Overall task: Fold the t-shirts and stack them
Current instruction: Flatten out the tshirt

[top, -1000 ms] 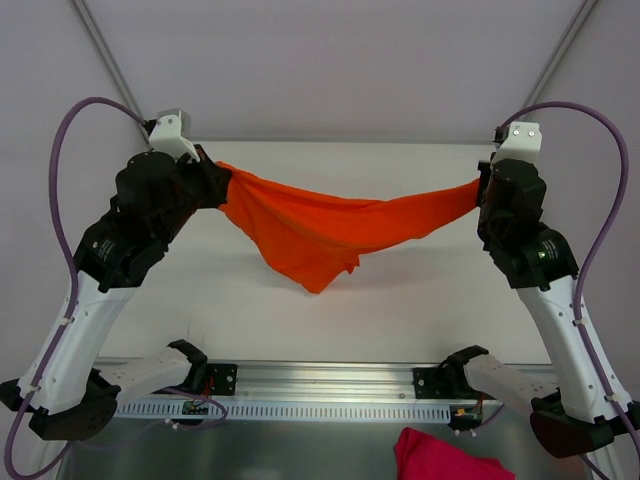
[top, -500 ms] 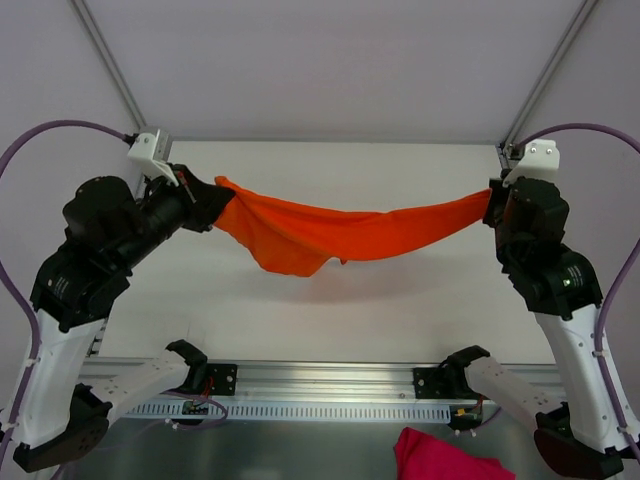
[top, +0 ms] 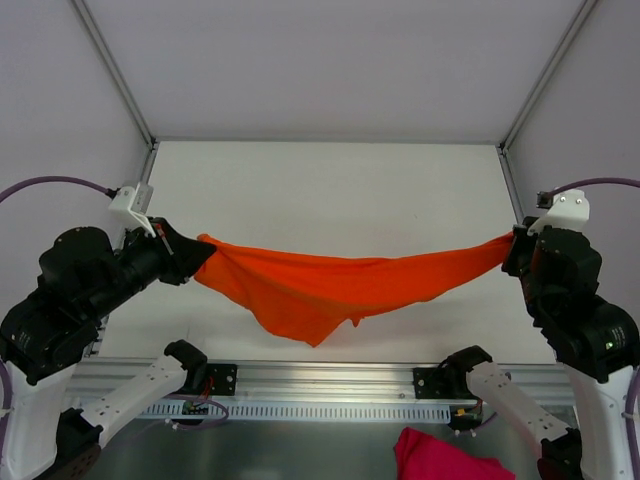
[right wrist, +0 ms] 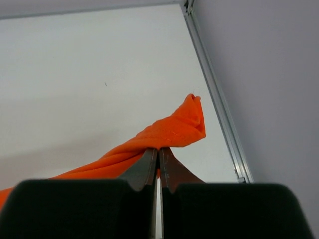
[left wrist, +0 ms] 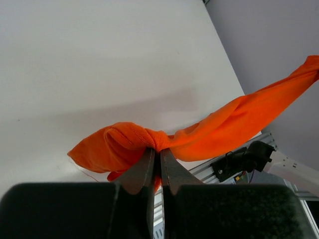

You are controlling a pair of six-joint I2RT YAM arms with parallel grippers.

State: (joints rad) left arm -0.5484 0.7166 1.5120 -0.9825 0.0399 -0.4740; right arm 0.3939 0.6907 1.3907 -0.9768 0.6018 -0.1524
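From above, the orange t-shirt (top: 330,290) hangs in the air as a sagging band between the two arms, over the near edge of the table (top: 330,190). One end is pinched in the left gripper (top: 188,264) by the left edge, the other in the right gripper (top: 514,250) by the right edge. Holding it by two far-apart points looks meant to spread the bunched fabric before laying it flat to fold. Its loose middle droops lowest near the front rail (top: 320,378). A magenta cloth (top: 440,458) lies beyond that rail, off the table.

In the left wrist view, the left gripper (left wrist: 155,153) has its jaws pressed together on a gathered knot of orange fabric. The rest runs off taut to the upper right, clear of the table.

In the right wrist view, the right gripper (right wrist: 158,152) is likewise clamped tight on a rolled end of the t-shirt. A short tip pokes past the jaws near the table's right edge.
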